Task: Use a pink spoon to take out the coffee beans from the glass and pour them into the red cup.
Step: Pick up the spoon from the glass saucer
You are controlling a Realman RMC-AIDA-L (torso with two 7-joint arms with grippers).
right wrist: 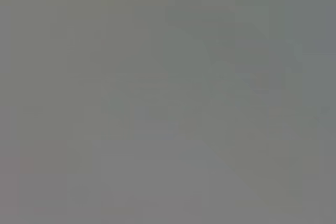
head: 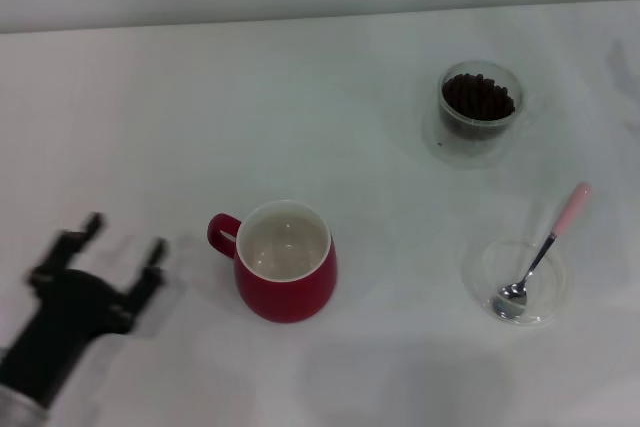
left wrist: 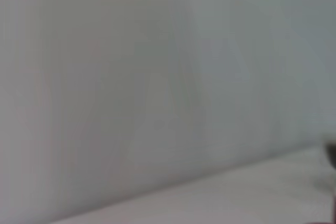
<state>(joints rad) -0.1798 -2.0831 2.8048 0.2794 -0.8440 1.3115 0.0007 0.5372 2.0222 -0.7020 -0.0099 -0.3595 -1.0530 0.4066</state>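
Nothing of the task proper appears begun: the pink spoon lies untouched, its metal bowl resting in a shallow clear dish at the lower right of the head view, its pale handle slanting up and to the right over the rim. The step in hand looks like the opening approach, before any grasp.

The left end effector sits at the lower left of the frame, its two dark fingers spread apart and holding nothing; it is slightly smeared, as it is in motion. The right end effector is not in view, and neither wrist view shows anything usable.

The red cup stands low in the middle of the frame, handle turned toward the left end effector and near it, its white inside empty. The glass with the coffee beans stands at the upper right, well apart from that end effector, as is the spoon.

The next move probably calls for a pinch on the thin pink handle, lifting it clear of the dish, on the white table.
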